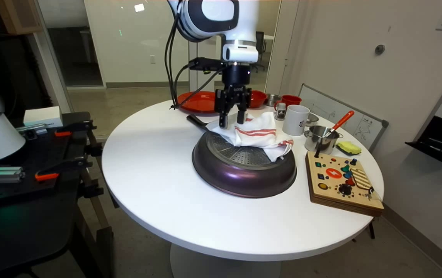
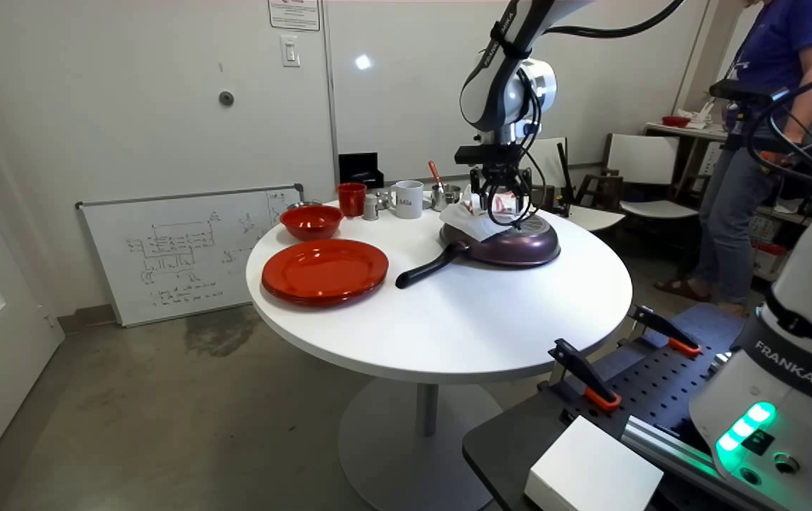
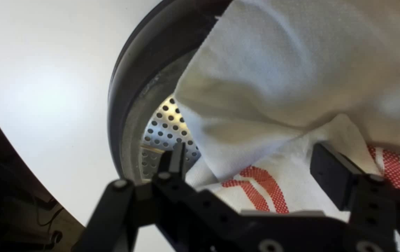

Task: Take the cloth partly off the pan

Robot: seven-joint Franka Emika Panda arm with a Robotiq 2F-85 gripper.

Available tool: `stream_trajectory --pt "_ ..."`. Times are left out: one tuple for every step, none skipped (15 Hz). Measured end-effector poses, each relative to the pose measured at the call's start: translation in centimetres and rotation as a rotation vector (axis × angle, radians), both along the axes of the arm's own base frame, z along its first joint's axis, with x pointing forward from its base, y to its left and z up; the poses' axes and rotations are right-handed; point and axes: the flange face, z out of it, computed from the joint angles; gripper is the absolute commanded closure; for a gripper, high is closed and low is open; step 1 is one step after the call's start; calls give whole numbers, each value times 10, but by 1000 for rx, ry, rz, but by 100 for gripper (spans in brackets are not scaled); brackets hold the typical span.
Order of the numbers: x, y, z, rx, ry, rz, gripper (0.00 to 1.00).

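Note:
The dark purple pan [image 1: 244, 181] lies upside down on the white round table, in both exterior views [image 2: 534, 248]. Its perforated metal base [image 3: 166, 126] shows partly in the wrist view. A white cloth with red stripes [image 1: 257, 133] is bunched over part of the base and hangs towards the black handle [image 2: 429, 268]. It fills much of the wrist view [image 3: 284, 70]. My gripper [image 1: 232, 120] points down over the cloth. In the wrist view the fingers [image 3: 250, 155] are wide apart with cloth below and between them. I cannot tell whether the fingertips touch the cloth.
Red plates [image 2: 324, 270], a red bowl [image 2: 311, 221], a red cup [image 2: 351, 199], a white mug [image 1: 295, 120] and a metal pot with an orange-handled utensil [image 1: 318, 139] stand around the pan. A wooden button board [image 1: 339, 185] and a yellow sponge [image 1: 348, 147] lie near the table edge.

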Motion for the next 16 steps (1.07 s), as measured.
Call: stream_trajectory --pt "2 2 0 -2 1 -8 49" --pt "4 4 0 -3 0 -17 56" --pt "5 4 0 -4 0 -22 63" --pt "6 4 1 -5 2 -27 72" --pt "6 4 1 -5 5 -33 79" --pt "6 3 1 -5 9 -38 88" --pt "5 2 1 -2 14 -45 94" --pt "5 2 1 11 18 -61 98" --pt "4 1 1 25 22 -80 99" --pt "3 -2 1 39 25 -100 100" --pt "2 -4 1 52 28 -121 100" --pt "1 -8 1 62 30 -140 97" --pt "0 -12 1 71 29 -157 96" --pt "-1 -15 2 76 28 -169 98" --pt "-1 -18 3 78 27 -176 76" --pt "-2 -20 3 77 28 -181 72"
